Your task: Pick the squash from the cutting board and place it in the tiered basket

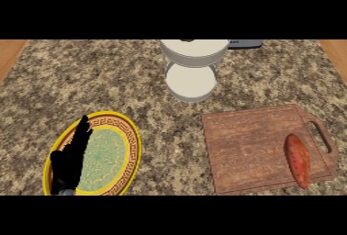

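Observation:
A long orange-red vegetable [297, 160] lies lengthwise on the right part of the brown wooden cutting board [251, 151], beside the board's handle slot. No yellow squash shows on the board. The white tiered basket [193, 64] stands at the counter's far middle, and something dark brown shows in its upper tier at the picture's top. My left hand [71, 158] rests at the lower left with its fingers straight, pointing up, over the yellow plate. My right hand does not show.
A yellow plate [122, 151] with a patterned rim and green centre lies at the lower left under my left hand. A grey object [244, 44] sits at the far edge right of the basket. Wooden strips border the granite counter at both sides.

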{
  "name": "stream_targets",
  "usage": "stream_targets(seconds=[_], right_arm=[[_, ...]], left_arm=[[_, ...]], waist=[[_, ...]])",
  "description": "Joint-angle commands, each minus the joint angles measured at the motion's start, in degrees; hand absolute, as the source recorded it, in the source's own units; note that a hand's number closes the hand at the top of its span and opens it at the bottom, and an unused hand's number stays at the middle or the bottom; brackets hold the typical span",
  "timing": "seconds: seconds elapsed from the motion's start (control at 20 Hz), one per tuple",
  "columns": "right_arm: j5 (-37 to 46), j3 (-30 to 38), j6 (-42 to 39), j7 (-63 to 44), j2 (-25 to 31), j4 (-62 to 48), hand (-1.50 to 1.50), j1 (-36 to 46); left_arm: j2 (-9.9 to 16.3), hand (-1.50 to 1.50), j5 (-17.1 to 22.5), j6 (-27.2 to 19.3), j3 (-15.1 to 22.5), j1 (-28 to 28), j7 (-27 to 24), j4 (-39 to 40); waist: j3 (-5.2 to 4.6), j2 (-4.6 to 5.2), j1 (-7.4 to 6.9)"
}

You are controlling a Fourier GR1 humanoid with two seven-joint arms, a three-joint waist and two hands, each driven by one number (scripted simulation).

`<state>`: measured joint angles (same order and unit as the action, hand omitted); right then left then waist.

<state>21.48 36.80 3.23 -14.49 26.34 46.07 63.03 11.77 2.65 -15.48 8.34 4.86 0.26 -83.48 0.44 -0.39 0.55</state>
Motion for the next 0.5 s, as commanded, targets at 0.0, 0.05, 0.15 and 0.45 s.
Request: stream_targets(seconds=[0.0, 0.05, 0.15, 0.45], right_arm=[[-5.0, 4.5, -9.9, -0.9, 11.0, -0.1, -1.5, -3.6], [-6.4, 5.8, -12.4, 1.0, 13.0, -0.1, -1.5, -6.0], [-9.0, 8.3, -16.6, 4.1, 15.5, -1.0, -1.5, -10.9], [-14.5, 12.8, -29.9, 8.6, 27.3, -9.7, -1.5, -15.0]], left_arm=[[-0.2, 0.0, 0.7, 0.9, -0.4, 1.2, 0.4, 2.0], [-1.6, 0.0, -0.8, -0.7, 1.0, 3.6, -1.4, 2.3], [-0.7, 0.0, 0.4, 0.4, -0.4, -0.9, 2.6, 2.5], [-2.6, 0.0, -1.0, -0.8, 0.4, -2.2, 2.6, 2.9]], waist=[[-0.4, 0.3, 0.37], [-0.38, 0.28, 0.47], [-0.33, 0.45, 0.95], [-0.3, 0.82, -0.39]])
